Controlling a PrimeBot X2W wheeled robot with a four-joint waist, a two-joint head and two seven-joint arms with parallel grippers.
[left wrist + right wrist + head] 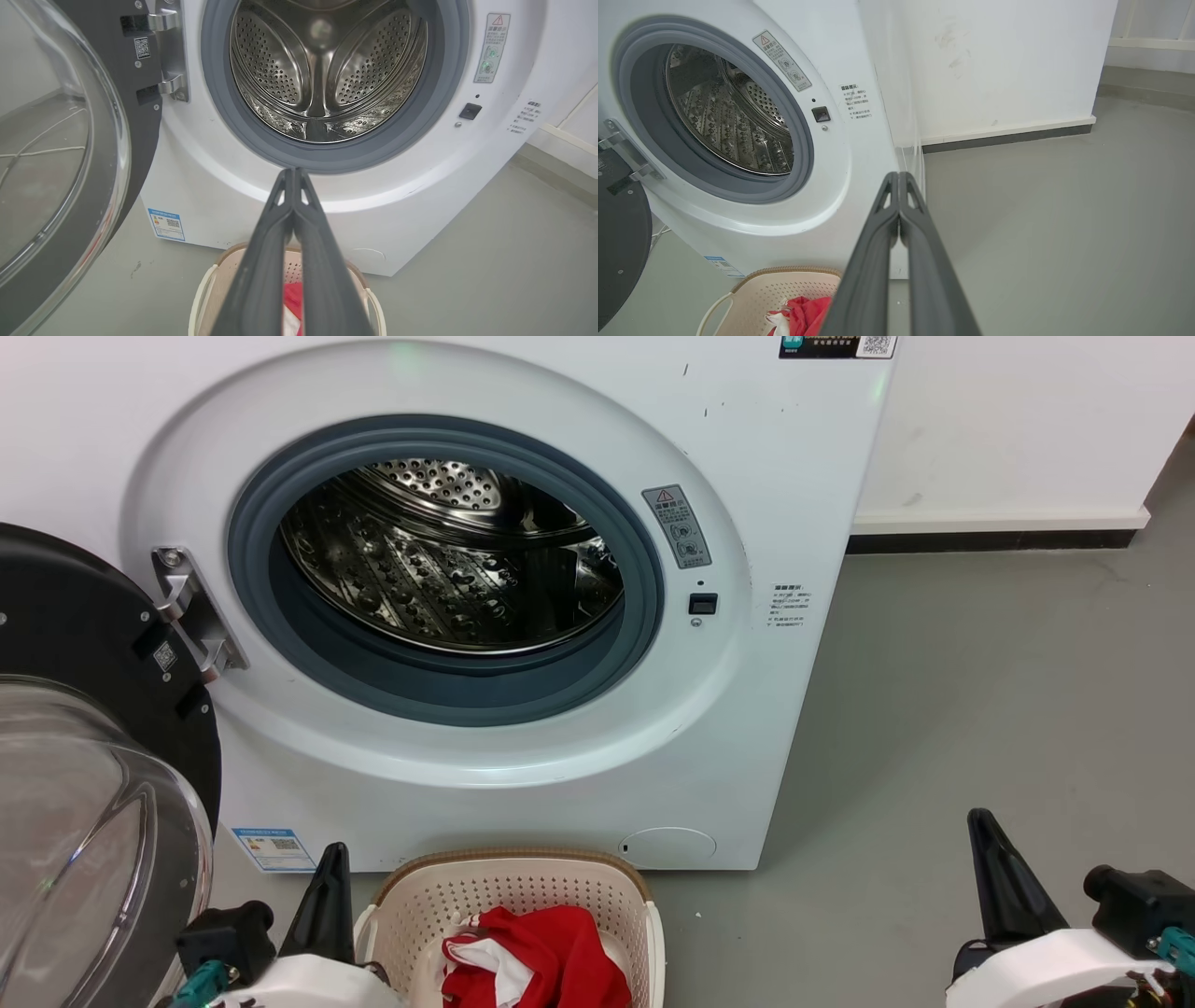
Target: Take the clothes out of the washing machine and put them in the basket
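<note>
Red cloth with white patches, the clothes, lies inside the cream basket, which stands on the grey floor just in front of the washing machine. The black-framed glass door is swung open on the left, and through the grey-rimmed porthole we see the perforated steel drum.

For writing, we find a grey warning sticker with a red triangle to the right of the porthole, a block of small print further right, a blue-bordered label low on the front, a dark sticker with a QR code at the top edge, and a small QR code on the door frame. All the letters are too small for us to read.

The left tool has its two dark fingers pressed together, above the basket and pointing at the lower rim of the porthole. The right tool is also closed tip to tip, over the floor to the right of the basket and pointing at the corner of the machine.
</note>
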